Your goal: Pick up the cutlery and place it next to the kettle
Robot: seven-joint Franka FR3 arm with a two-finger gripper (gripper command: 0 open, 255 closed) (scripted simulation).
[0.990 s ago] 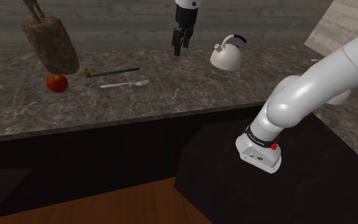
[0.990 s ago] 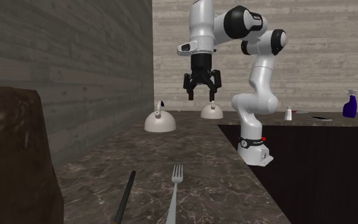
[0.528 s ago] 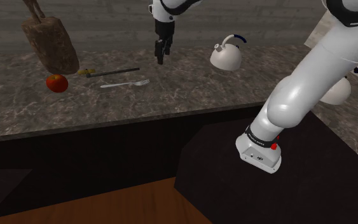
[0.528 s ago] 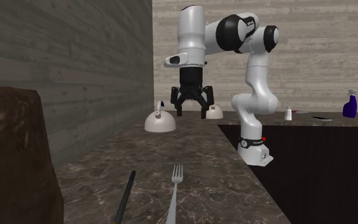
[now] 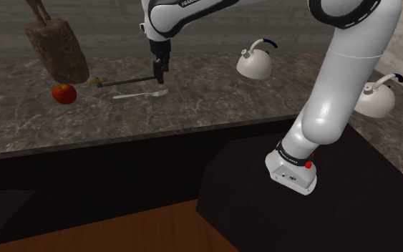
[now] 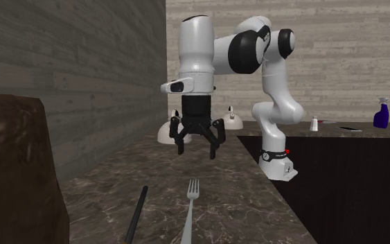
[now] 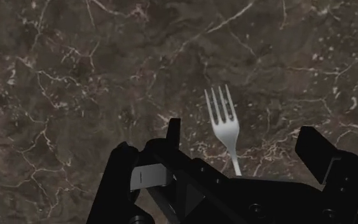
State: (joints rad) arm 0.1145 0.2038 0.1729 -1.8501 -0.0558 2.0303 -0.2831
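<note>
None of the task is done. Shoulder view: fork (image 5: 141, 94) lies flat on the counter (image 5: 214, 100), well apart from the kettle (image 5: 255, 63); gripper (image 5: 161, 71) hangs near its tines, a dark rod (image 5: 127, 81) just beside. Second exterior view: jaws apart, empty, above the counter; rod may crowd the grasp. Wrist view: fork untouched between the fingers (image 7: 314, 149); grasp, carry, placing remain.
</note>
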